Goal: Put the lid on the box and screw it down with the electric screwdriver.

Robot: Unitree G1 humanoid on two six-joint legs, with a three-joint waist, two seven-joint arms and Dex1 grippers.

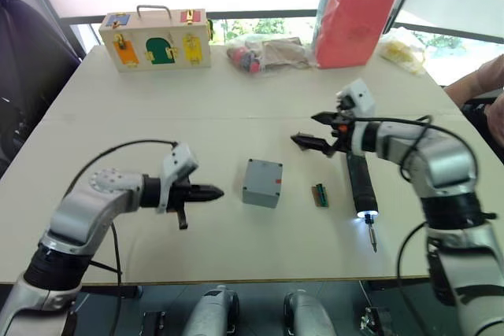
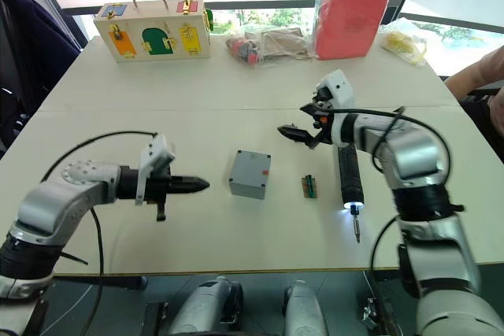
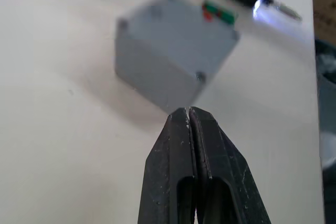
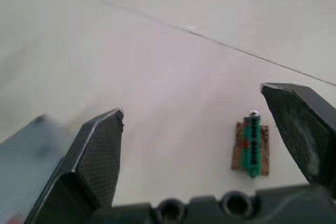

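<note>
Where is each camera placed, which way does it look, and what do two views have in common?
Left eye: on the head, looking down over the table; both arms show.
Right eye: same scene, beside it.
Left wrist: looks along the shut left gripper at the box.
Right wrist: looks between the open right gripper at the small green block.
Shared: box, green block and lit electric screwdriver appear in the eye views too.
</note>
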